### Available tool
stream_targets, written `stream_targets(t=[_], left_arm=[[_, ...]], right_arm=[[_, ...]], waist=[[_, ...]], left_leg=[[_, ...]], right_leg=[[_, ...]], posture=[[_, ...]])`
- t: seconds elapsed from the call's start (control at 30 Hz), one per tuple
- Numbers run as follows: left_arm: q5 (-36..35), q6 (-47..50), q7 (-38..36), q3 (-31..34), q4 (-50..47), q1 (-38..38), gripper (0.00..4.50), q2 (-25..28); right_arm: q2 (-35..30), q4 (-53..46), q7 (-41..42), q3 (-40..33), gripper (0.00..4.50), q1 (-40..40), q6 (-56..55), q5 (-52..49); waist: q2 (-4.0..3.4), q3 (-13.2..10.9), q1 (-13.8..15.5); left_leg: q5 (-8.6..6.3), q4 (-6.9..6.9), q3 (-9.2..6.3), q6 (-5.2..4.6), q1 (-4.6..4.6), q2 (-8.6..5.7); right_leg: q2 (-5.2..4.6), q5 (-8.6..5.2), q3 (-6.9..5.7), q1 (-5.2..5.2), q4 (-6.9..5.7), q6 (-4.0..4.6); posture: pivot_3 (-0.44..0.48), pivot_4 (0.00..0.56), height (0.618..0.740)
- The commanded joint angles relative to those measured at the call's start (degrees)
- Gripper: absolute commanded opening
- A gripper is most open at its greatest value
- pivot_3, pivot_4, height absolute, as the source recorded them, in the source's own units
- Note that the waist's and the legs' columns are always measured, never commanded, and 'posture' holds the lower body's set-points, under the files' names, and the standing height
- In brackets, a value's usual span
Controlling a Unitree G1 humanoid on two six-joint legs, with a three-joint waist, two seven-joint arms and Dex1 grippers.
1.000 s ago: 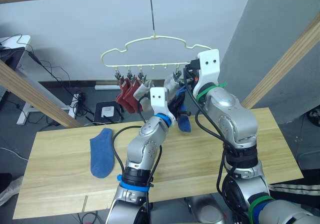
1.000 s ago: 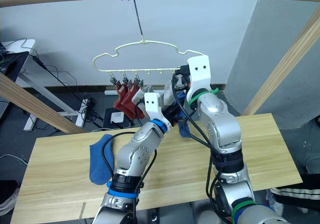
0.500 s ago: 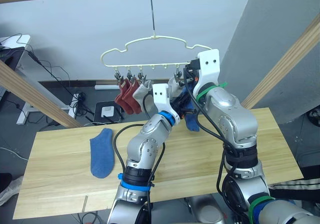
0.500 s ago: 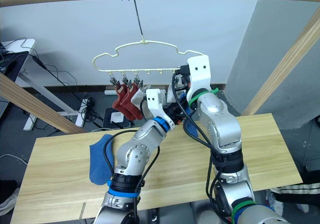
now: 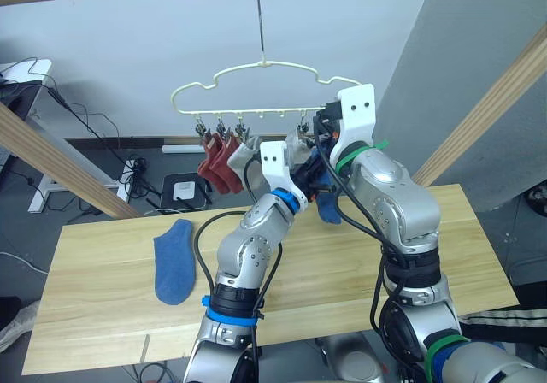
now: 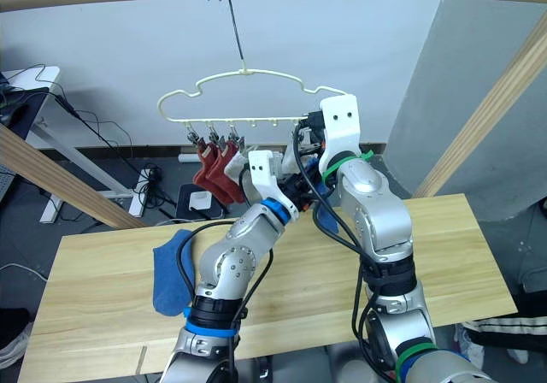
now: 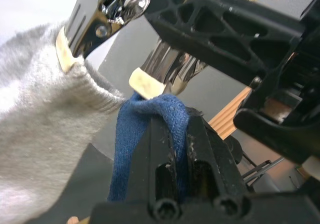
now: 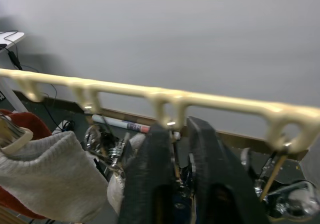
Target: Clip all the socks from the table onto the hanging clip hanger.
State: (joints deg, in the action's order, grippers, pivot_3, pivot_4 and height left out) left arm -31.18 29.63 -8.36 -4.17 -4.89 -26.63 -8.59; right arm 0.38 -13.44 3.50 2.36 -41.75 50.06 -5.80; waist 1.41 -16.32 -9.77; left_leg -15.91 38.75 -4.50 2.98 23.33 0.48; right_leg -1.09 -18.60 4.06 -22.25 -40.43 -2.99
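You're gripping a blue sock in your left gripper, pushing its cuff up against a metal clip on the clip hanger, your right gripper is pinching that clip's stem, and another blue sock is lying on the table.

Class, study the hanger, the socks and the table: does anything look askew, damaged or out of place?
Nothing looks damaged or spilled. The clip hanger hangs about level, with red socks and two grey socks clipped on. One blue sock lies flat on the table, not yet clipped.
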Motion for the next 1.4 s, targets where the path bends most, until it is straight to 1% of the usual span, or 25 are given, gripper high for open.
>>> stream_targets(t=[0.03, 0.17, 0.3, 0.5, 0.57, 0.6, 0.67, 0.93, 1.03, 1.13, 1.3, 1.37, 1.4], left_arm=[[0.7, -2.0, -0.9, -0.5, -2.0, -1.0, 0.0, -1.2], [1.7, -2.6, -0.8, -0.8, -1.4, -1.1, 0.0, -0.9], [3.2, -2.7, -0.7, -1.2, -1.2, -0.8, 0.0, -0.6], [5.5, -3.6, -1.3, -1.7, -0.5, -0.1, 0.0, -0.1], [6.7, -4.4, -2.0, -2.1, -0.1, 0.1, 0.58, 0.6], [6.9, -4.6, -2.8, -2.2, 0.1, 0.2, 0.76, 0.9], [8.0, -5.2, -3.7, -2.7, 0.3, 0.4, 1.29, 1.8], [11.9, -7.1, -6.3, -4.7, 0.5, 1.7, 3.6, 4.6], [13.0, -7.4, -8.3, -5.5, -0.8, 3.3, 3.6, 6.8], [14.6, -8.7, -11.4, -6.7, -2.5, 5.4, 3.6, 10.4], [15.2, -11.6, -20.3, -7.9, -7.8, 9.5, 3.6, 19.5], [14.9, -12.4, -22.9, -7.4, -9.5, 10.1, 3.6, 22.4], [14.7, -12.6, -23.9, -6.9, -10.2, 10.0, 3.6, 23.6]], right_arm=[[0.8, -2.4, -0.3, -0.9, 1.85, -0.4, 0.9, -1.2], [1.4, -4.6, 0.8, -1.7, 3.21, -0.3, 3.3, -3.1], [-0.1, -10.2, 3.7, -1.7, 3.21, 1.3, 7.3, -6.6], [-5.3, -18.5, 7.8, -2.4, 3.21, 4.0, 12.2, -11.1], [-7.3, -20.9, 9.5, -3.3, 3.28, 4.7, 14.0, -13.2], [-8.6, -22.2, 10.3, -3.7, 3.28, 5.1, 14.8, -14.1], [-10.5, -23.8, 11.5, -4.6, 3.28, 5.8, 16.0, -15.5], [-15.6, -27.8, 14.6, -8.0, 3.28, 8.6, 17.6, -20.8], [-17.7, -29.0, 15.6, -8.4, 3.28, 10.0, 16.2, -21.9], [-20.6, -29.6, 15.7, -7.6, 3.28, 11.6, 12.8, -20.3], [-24.7, -27.4, 13.7, -5.8, 3.28, 15.1, 4.3, -14.3], [-25.3, -25.6, 13.1, -4.5, 3.28, 16.5, 0.3, -11.7], [-25.2, -24.6, 12.8, -4.3, 3.28, 16.8, -0.5, -11.1]], waist=[[0.0, 0.0, 0.0], [0.0, 0.0, 0.0], [0.0, 0.0, 0.0], [0.0, 0.0, 0.1], [0.0, 0.0, 0.1], [0.0, 0.0, 0.1], [0.0, 0.0, 0.1], [0.0, 0.0, 0.1], [0.0, 0.0, 0.1], [-0.01, 0.0, 0.1], [-0.01, 0.0, 0.1], [-0.01, 0.0, 0.2], [-0.02, 0.0, 0.2]], left_leg=[[0.0, 0.0, 0.0, 0.0, 0.0, 0.0], [0.0, 0.0, 0.0, 0.0, 0.01, 0.0], [0.0, -0.01, -0.01, 0.0, 0.05, 0.0], [0.0, 0.0, -0.03, -0.01, 0.12, -0.03], [0.0, 0.0, -0.02, -0.01, 0.14, -0.03], [0.0, 0.0, -0.02, -0.01, 0.15, -0.03], [0.0, 0.0, -0.02, -0.02, 0.17, -0.03], [-0.01, 0.0, -0.03, -0.03, 0.24, -0.04], [-0.01, 0.0, -0.04, -0.03, 0.25, -0.04], [0.0, 0.0, -0.06, -0.03, 0.24, -0.03], [0.0, -0.01, -0.05, -0.03, 0.24, -0.01], [0.0, -0.01, -0.05, -0.03, 0.24, -0.02], [0.0, -0.01, -0.06, -0.03, 0.24, -0.01]], right_leg=[[0.0, 0.0, 0.0, 0.0, 0.0, 0.0], [0.0, 0.0, 0.0, 0.0, 0.01, 0.0], [0.0, 0.0, -0.01, -0.03, 0.04, 0.0], [0.01, 0.03, -0.03, -0.02, 0.16, -0.06], [0.01, 0.07, -0.01, -0.02, 0.24, -0.12], [0.03, 0.08, -0.01, -0.01, 0.28, -0.13], [0.04, 0.08, -0.01, -0.01, 0.33, -0.14], [0.05, 0.09, -0.02, -0.01, 0.41, -0.15], [0.05, 0.09, -0.03, -0.01, 0.42, -0.15], [0.05, 0.09, -0.05, -0.01, 0.42, -0.15], [0.04, 0.09, -0.04, -0.02, 0.43, -0.16], [0.03, 0.09, -0.04, -0.02, 0.42, -0.16], [0.03, 0.09, -0.04, -0.01, 0.42, -0.16]], posture=[[-0.247, 0.232, 0.74], [-0.247, 0.232, 0.74], [-0.247, 0.232, 0.74], [-0.248, 0.24, 0.74], [-0.251, 0.24, 0.74], [-0.254, 0.24, 0.74], [-0.257, 0.241, 0.74], [-0.26, 0.238, 0.74], [-0.262, 0.236, 0.74], [-0.261, 0.234, 0.74], [-0.261, 0.242, 0.74], [-0.251, 0.233, 0.74], [-0.244, 0.239, 0.74]])
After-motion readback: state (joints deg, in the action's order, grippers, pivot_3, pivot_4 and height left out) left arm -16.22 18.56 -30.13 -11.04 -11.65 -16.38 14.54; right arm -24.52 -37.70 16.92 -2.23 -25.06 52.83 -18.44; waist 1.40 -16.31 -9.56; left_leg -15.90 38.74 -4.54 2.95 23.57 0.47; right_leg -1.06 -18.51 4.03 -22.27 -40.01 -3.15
